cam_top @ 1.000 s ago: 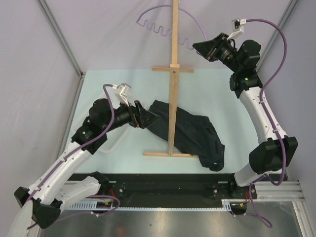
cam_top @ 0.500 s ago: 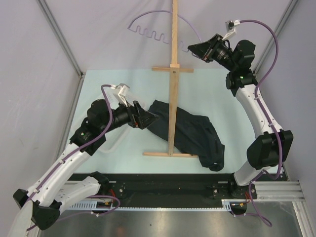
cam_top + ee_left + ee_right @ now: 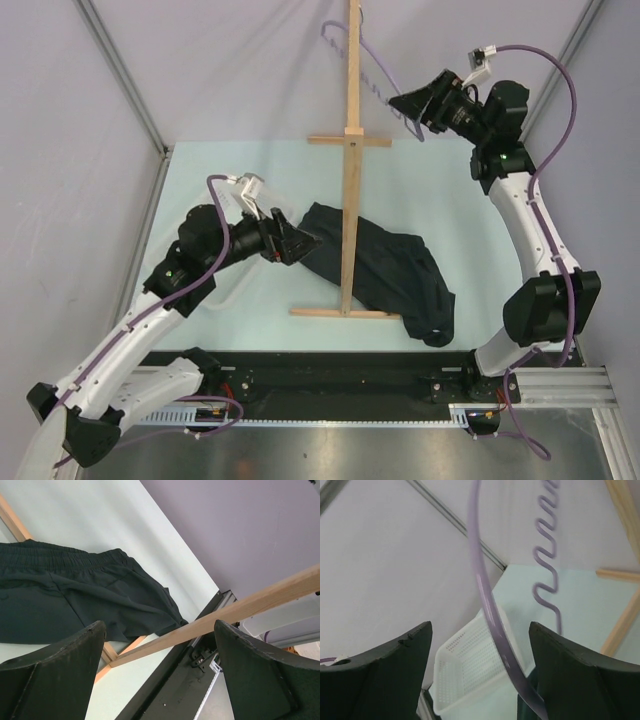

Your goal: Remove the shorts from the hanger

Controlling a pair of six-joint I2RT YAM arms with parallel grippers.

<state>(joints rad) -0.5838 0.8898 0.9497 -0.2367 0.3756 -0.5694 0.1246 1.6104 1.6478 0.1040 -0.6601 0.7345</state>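
A: What do we see at the right claw [image 3: 479, 627]?

B: We see its two black fingers [image 3: 395, 675] standing apart. The arched wire of the lilac hanger [image 3: 486, 607] runs between them. The wire passes close to the finger at 3 o'clock, and we cannot tell whether it touches. The hanger's wavy bar shows toward 1 o'clock. Beyond it, a white basket [image 3: 465, 665] sits on the pale green desk [image 3: 585, 605].

A: And from the camera above?

B: There we find that claw [image 3: 408, 115] raised at 1 o'clock, high over the desk. The hanger slants from it toward 12 o'clock, crossing the post of the wooden stand [image 3: 352, 200].

A: Where are the shorts?

B: The black shorts [image 3: 390, 275] lie crumpled on the desk near the middle, spreading toward 5 o'clock. They pass under the stand's post and cover one end of its base bar, well apart from the hanger.

A: And the left claw?

B: The left claw [image 3: 303, 243] is raised well above the desk, at 9 o'clock of the shorts and just beside their edge, with its fingers spread wide. Its own camera shows the waistband lying ahead toward 10 o'clock and a wooden bar crossing toward 3 o'clock.
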